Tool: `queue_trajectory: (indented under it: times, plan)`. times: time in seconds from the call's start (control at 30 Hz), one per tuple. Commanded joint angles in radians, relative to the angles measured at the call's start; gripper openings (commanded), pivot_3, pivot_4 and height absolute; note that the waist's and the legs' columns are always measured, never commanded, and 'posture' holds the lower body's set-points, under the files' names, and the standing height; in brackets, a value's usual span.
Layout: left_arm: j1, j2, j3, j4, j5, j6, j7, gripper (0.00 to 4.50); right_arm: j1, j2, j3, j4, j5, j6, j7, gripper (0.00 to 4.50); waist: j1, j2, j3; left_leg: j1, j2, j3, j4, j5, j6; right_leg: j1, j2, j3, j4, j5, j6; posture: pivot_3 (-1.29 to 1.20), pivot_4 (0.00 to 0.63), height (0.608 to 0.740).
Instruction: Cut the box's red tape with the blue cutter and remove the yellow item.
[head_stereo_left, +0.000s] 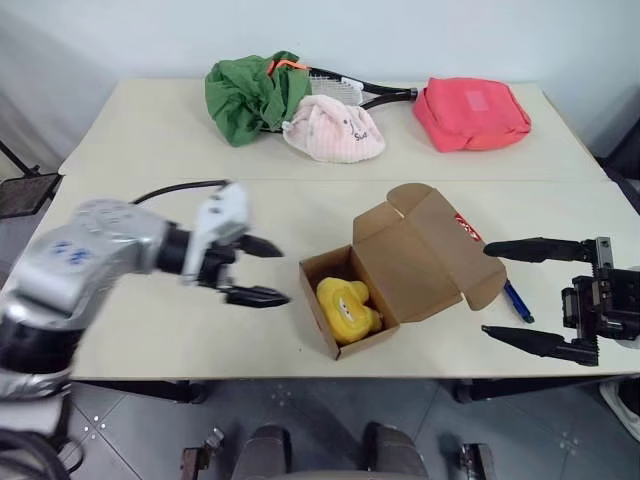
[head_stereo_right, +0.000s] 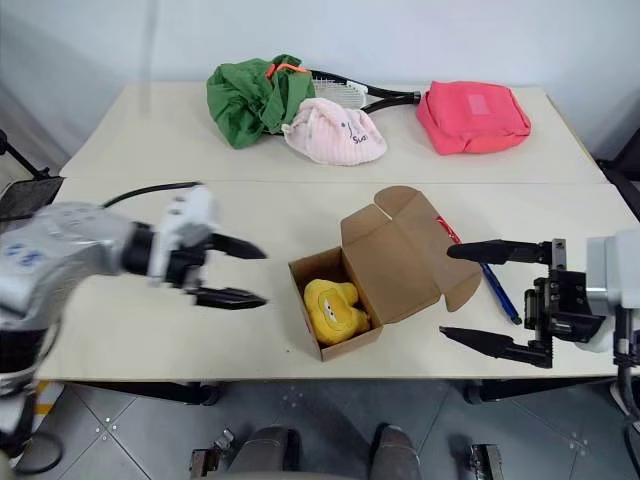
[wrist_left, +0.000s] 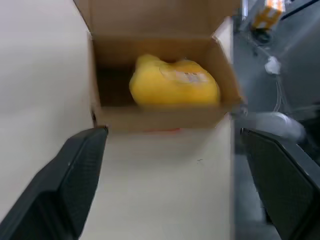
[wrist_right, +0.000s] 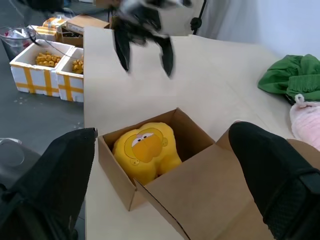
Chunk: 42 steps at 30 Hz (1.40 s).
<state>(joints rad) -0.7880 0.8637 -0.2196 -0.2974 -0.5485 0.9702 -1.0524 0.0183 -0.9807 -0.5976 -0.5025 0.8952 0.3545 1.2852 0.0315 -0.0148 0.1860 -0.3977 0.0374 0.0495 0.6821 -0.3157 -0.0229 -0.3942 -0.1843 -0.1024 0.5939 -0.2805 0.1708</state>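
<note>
The box (head_stereo_left: 385, 270) sits open near the front edge of the table (head_stereo_left: 150, 320), its lid folded back to the right with a strip of red tape (head_stereo_left: 467, 228) on the flap's far edge. The yellow item (head_stereo_left: 347, 308) lies inside the box, against its near wall. The blue cutter (head_stereo_left: 517, 300) lies on the table just right of the box, partly hidden behind the flap. The left gripper (head_stereo_left: 262, 270) hovers left of the box, empty, its 2 fingers spread and pointing toward it. The right gripper (head_stereo_left: 510, 295) hangs right of the box, also empty, with its 2 fingers wide apart. Along the far side lie a green cloth bundle (head_stereo_left: 250, 95), a pink hat (head_stereo_left: 332, 130), a racket (head_stereo_left: 365, 92) and a red pouch (head_stereo_left: 470, 113)
</note>
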Motion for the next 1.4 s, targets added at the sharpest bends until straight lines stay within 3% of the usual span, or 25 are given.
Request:
queue_trajectory:
  times: [0.03,0.23,0.57,0.8,1.03,1.3,1.4]
  plan:
    - [-0.109,-0.104,-0.126,0.025,0.052,0.031,0.019,4.48,0.036,-0.012,-0.081,-0.079,0.039,0.039,-0.037,4.5,0.002,0.0,0.0,0.0,0.0,0.0,0.0,0.0,0.0,0.0,0.0,0.0,0.0,0.0,0.0,0.0,0.15,0.74]
    - [-0.175,-0.218,-0.299,0.105,0.213,-0.102,0.018,4.48,0.094,0.021,-0.098,-0.163,0.058,0.072,-0.107,4.5,-0.003,0.0,0.0,0.0,0.0,0.0,0.0,0.0,0.0,0.0,0.0,0.0,-0.001,0.0,0.0,0.0,0.15,0.74]
    - [-0.212,-0.228,-0.421,0.216,0.391,-0.261,-0.104,4.48,0.143,0.028,-0.122,-0.226,0.106,0.11,-0.185,4.5,0.011,-0.001,0.0,0.0,0.0,0.0,0.001,0.0,0.0,0.0,0.0,0.0,-0.001,0.0,0.0,0.0,0.15,0.74]
    - [-0.228,-0.303,-0.426,0.365,0.481,-0.383,-0.103,2.31,0.147,0.025,-0.121,-0.213,0.1,0.102,-0.188,4.5,0.022,0.0,0.0,0.001,0.0,0.0,0.002,0.0,0.0,0.002,0.0,0.0,-0.001,0.0,0.0,0.0,0.15,0.74]
    - [-0.25,-0.372,-0.348,0.455,0.472,-0.474,-0.122,0.14,0.144,0.027,-0.115,-0.179,0.08,0.089,-0.167,4.5,0.024,-0.001,0.0,0.001,0.0,0.0,0.002,0.0,0.0,0.002,0.0,0.0,0.0,0.0,0.0,0.0,0.15,0.74]
    - [-0.264,-0.41,-0.012,0.481,0.213,-0.469,-0.203,0.02,0.101,0.084,-0.066,-0.121,0.063,0.048,-0.181,4.5,0.018,-0.001,0.0,0.0,0.0,0.0,0.002,0.0,0.0,0.001,0.0,0.0,0.0,0.0,0.0,0.0,0.15,0.74]
    - [-0.252,-0.416,0.182,0.464,0.03,-0.389,-0.202,0.02,0.064,0.113,-0.029,-0.089,0.057,0.038,-0.197,4.5,0.012,-0.001,0.0,0.001,0.0,0.0,0.002,0.0,0.0,0.001,0.0,0.0,0.0,0.0,0.0,0.0,0.15,0.74]
